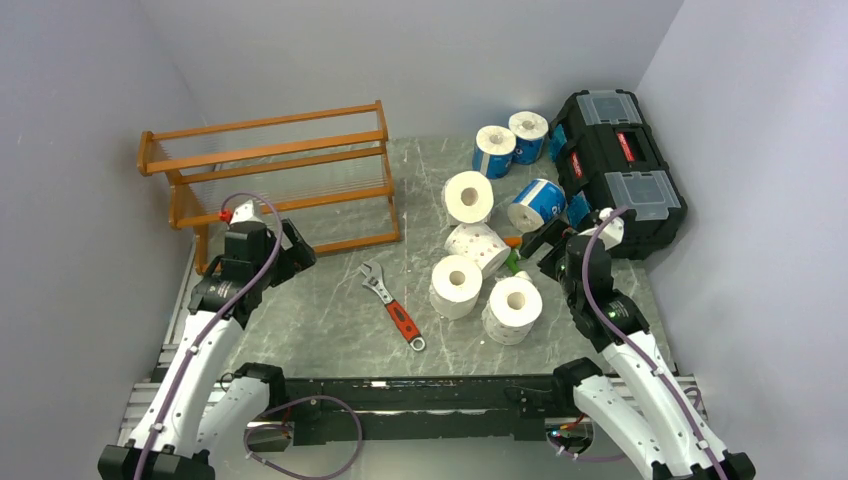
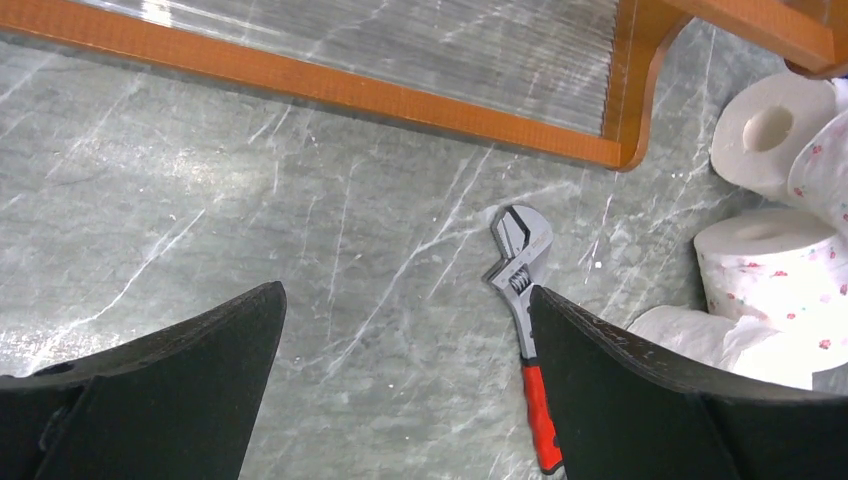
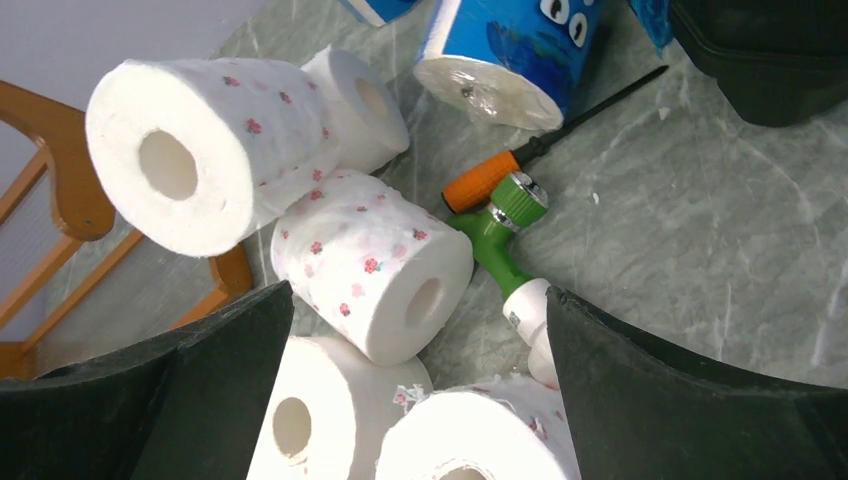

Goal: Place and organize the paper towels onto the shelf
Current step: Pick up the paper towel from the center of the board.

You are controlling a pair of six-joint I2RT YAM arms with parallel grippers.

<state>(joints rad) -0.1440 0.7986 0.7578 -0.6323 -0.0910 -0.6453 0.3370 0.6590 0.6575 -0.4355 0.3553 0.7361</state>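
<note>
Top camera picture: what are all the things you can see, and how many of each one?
shelf: one, orange-brown wood, far left of the table
white paper towels: five, some with small red flowers, bunched right of centre
blue paper towels: three, blue-wrapped, beside the toolbox
toolbox: one, black with red latches, far right
wrench: one, silver with a red handle, centre
screwdriver: one, orange handle, among the rolls
green-and-white tool: one, beside the screwdriver; kind unclear
table: one, grey marble
left gripper: black, open, near the shelf
right gripper: black, open, over the rolls
</note>
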